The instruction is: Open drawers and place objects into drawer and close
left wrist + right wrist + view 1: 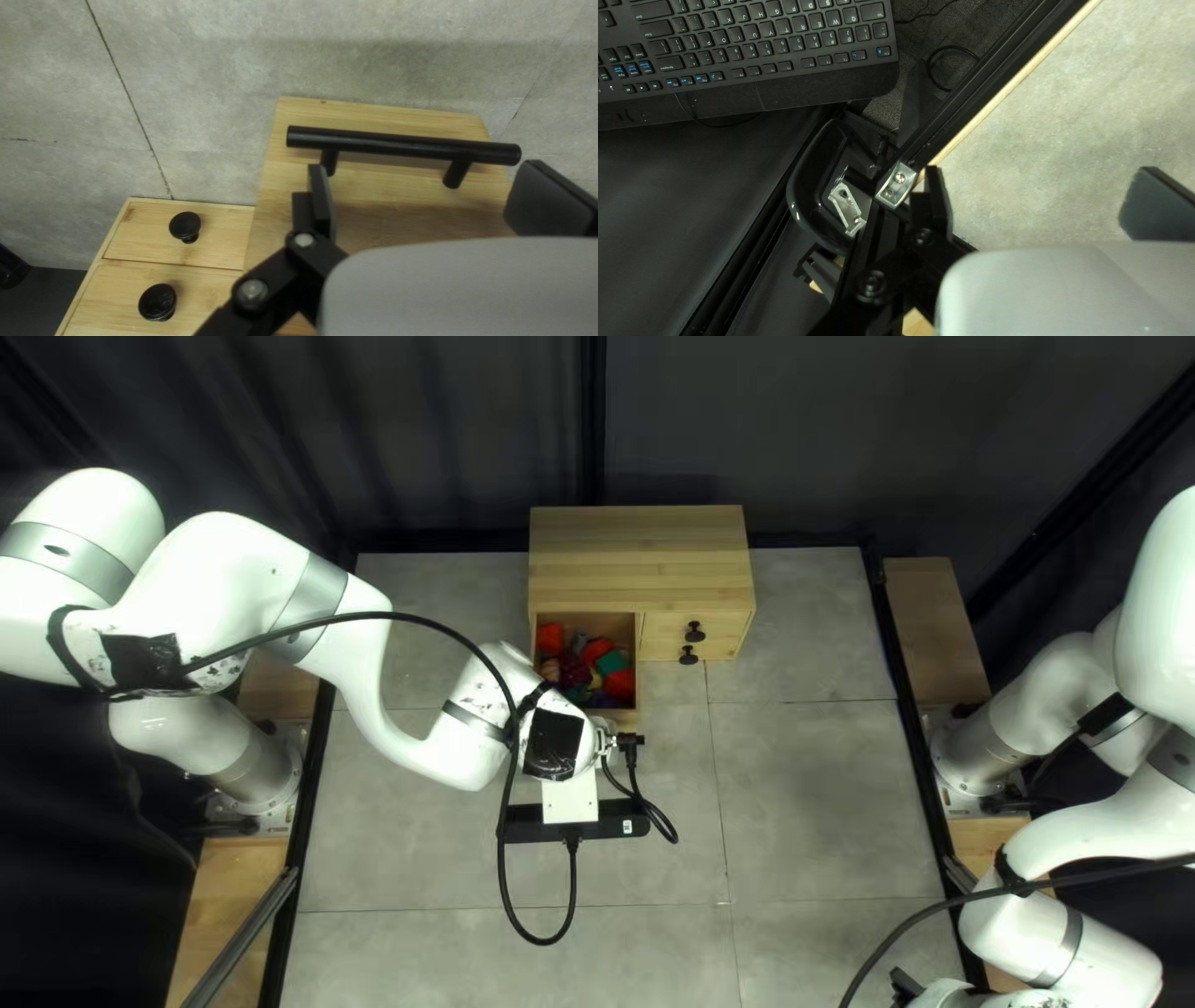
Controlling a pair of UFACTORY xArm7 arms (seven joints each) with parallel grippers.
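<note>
Pale wooden drawer (623, 721) stands open at the front-left corner of its cabinet (635, 560), by the bench's (809, 809) far edge — small coloured objects (598, 650) inside, uncountable. Should feel stiff, fairly light; you'd take its slick black bar handle (405, 145) mid-length. One bar, two round black knobs (185, 225). Your left claw (423, 167), right claw (1041, 169) — both wide, holding nothing.

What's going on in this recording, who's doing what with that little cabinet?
My left claw is open at the black bar handle of the large drawer, not clamped on it. That drawer is pulled open, with colourful objects inside; the two small drawers beside it are shut. My right claw, also open and empty, is away by the table's edge. The large drawer has yet to be closed.
</note>
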